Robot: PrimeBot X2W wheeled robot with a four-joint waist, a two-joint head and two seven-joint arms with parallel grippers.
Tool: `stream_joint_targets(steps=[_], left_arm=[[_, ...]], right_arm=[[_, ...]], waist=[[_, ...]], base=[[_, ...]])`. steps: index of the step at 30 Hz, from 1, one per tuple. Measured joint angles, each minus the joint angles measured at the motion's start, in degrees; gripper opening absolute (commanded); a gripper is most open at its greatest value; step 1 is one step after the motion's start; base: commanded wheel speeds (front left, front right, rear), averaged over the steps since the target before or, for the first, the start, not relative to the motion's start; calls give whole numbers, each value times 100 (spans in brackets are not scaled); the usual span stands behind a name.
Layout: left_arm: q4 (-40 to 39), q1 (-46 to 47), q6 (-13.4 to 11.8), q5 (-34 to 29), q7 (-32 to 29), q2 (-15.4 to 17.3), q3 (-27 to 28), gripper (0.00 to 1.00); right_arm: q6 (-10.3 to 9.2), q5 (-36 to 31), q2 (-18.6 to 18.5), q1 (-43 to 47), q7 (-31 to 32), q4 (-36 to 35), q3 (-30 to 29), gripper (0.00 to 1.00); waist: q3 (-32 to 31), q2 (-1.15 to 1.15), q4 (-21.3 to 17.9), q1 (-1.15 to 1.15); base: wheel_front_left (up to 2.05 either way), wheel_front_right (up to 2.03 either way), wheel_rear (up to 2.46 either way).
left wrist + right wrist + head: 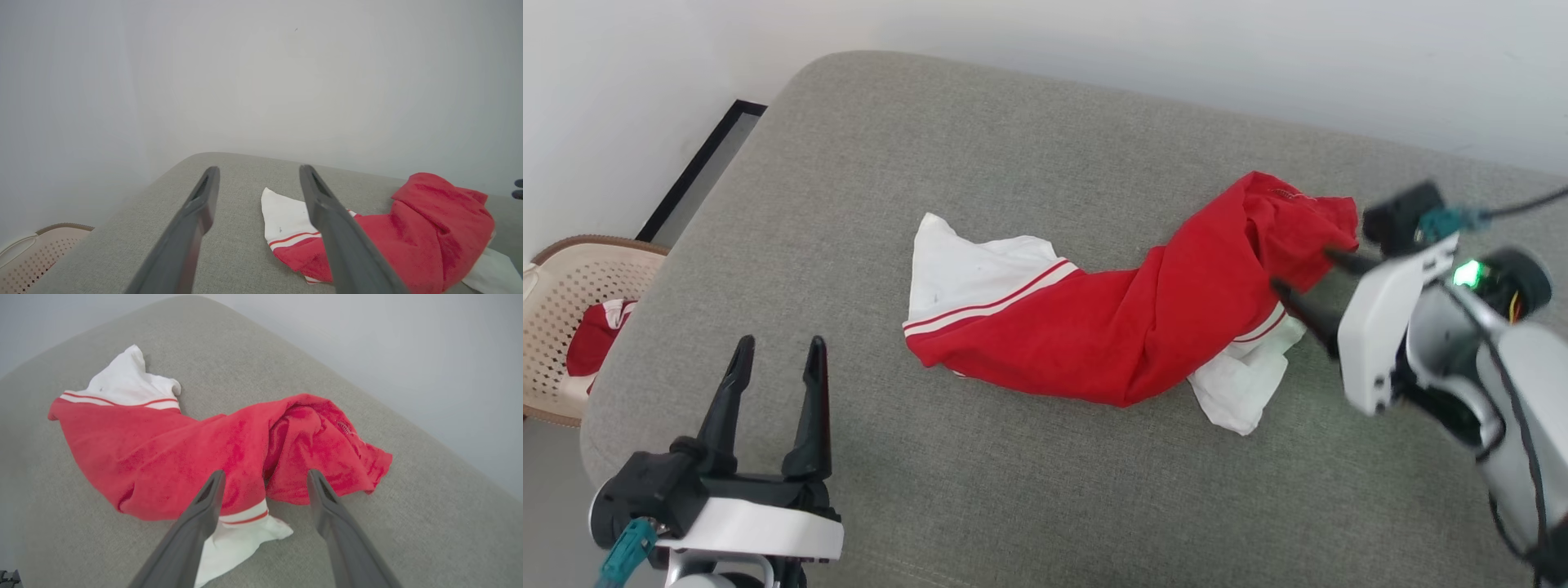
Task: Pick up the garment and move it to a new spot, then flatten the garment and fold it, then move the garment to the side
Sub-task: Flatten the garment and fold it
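My right gripper (1300, 269) has its two dark fingers spread, gripping nothing, with the tips just beside the bunched red end of the soft red knit shirt with white striped sleeve ends (1111, 327). The shirt lies crumpled on a grey woven cushion (931, 163), its long axis running left to right. My left gripper (781, 343), also spread, is well apart.
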State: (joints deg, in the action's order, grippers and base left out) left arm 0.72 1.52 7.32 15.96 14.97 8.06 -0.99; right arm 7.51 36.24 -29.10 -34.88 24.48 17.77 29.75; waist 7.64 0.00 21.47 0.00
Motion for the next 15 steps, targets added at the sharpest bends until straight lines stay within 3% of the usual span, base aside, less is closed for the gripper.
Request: stream_joint_targets(steps=[8,15], left_arm=[[-113,-60,0,-35,0,-104,48,100],[-163,-7,0,-36,0,-243,-53,100]], right_arm=[[1,-96,-1,1135,911,-1038,-375,100],[0,-409,152,1414,1396,-1201,-504,100]], waist=[[81,0,34,0],[258,0,222,0]], base=[[0,0,0],[0,0,0]])
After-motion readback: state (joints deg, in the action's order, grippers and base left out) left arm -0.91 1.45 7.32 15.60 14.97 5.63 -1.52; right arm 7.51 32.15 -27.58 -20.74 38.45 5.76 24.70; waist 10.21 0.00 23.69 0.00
